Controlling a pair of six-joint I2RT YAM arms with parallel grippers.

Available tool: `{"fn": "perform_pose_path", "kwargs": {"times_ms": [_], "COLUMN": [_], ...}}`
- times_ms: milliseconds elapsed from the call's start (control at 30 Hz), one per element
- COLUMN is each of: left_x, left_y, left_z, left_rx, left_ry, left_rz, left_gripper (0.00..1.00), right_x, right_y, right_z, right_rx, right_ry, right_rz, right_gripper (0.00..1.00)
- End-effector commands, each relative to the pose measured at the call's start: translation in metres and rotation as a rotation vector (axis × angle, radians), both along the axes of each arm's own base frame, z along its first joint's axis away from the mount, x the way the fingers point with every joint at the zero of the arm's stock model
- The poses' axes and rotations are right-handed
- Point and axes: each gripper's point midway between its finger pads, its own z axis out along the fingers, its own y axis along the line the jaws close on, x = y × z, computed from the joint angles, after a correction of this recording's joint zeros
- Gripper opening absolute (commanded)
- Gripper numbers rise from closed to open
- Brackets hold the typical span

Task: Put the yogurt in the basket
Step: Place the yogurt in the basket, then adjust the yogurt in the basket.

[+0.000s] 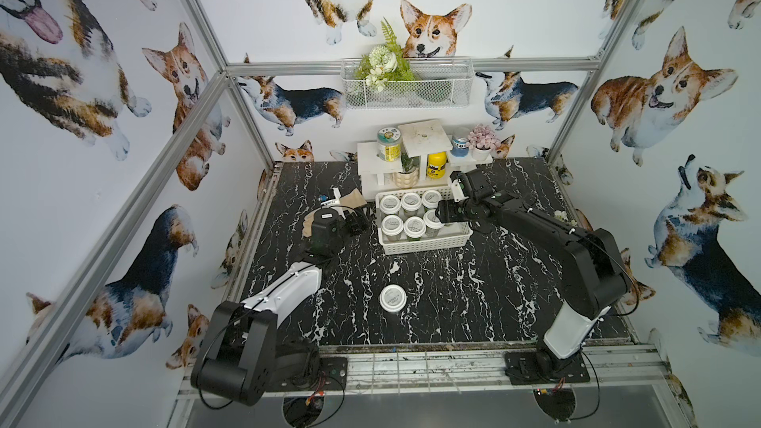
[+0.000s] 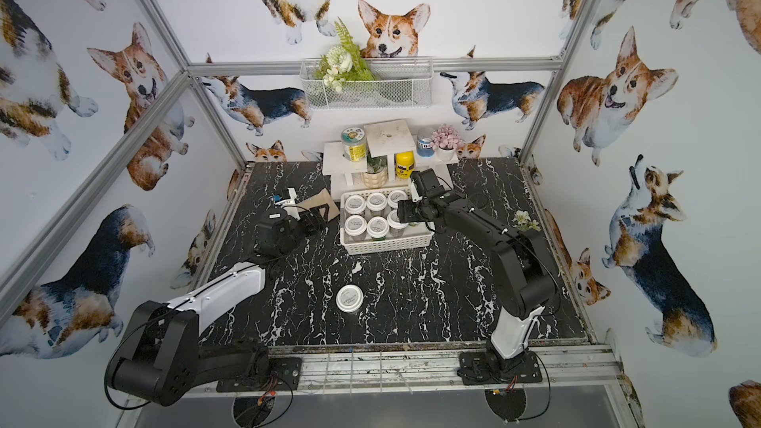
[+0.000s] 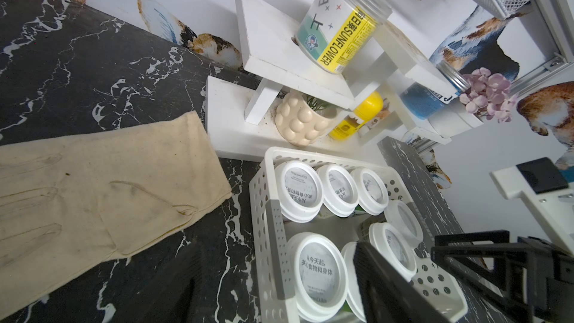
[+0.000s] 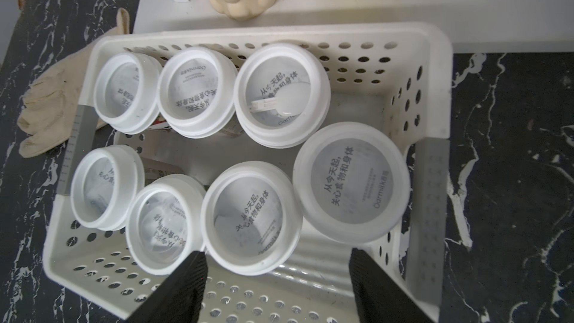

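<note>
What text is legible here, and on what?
"SUNFLOWER": yellow label of the tall clear jar.
"从今天起, 关心食物和身体": round white lid of a yogurt jar in the white perforated basket.
"Oarmilk": same lid.
Too small: yellow bottle label, lids' fine print.

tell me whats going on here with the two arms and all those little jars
A two-arm robot is filling the white basket with yogurt jars. Seven are in it. The right gripper hangs open over them, close to the seventh jar at the end nearest that arm. The left gripper is open and empty beside the basket, near a beige glove. One last jar stands alone on the black marble table.
</note>
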Motion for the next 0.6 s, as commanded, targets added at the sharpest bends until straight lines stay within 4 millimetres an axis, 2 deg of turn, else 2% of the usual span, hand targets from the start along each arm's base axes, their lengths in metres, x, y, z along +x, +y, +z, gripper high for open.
{"fn": "perform_pose_path", "kwargs": {"times_ms": [0,167,267,567], "left_x": [0.004,0.003,0.003,0.004], "left_y": [-0.001,-0.001,0.0,0.0], "left_z": [0.009,0.009,0.009,0.009], "left_rx": [0.001,0.001,-0.001,0.0], "left_ry": [-0.029,-0.029,-0.028,-0.03], "left_rz": [-0.002,-0.003,-0.002,-0.001], "left_gripper": [0.81,0.81,0.81,0.81], "right_x": [-0.007,-0.022,-0.027,-0.03], "right_y": [0.013,0.05,0.067,0.081], "right_z": [0.012,0.022,0.021,0.001], "right_rx": [0.037,0.097,0.123,0.135], "right_ry": [-0.006,0.006,0.02,0.066], "right_rz": [0.017,0.097,0.133,0.161], "right_gripper": [0.78,0.78,0.78,0.78]}}
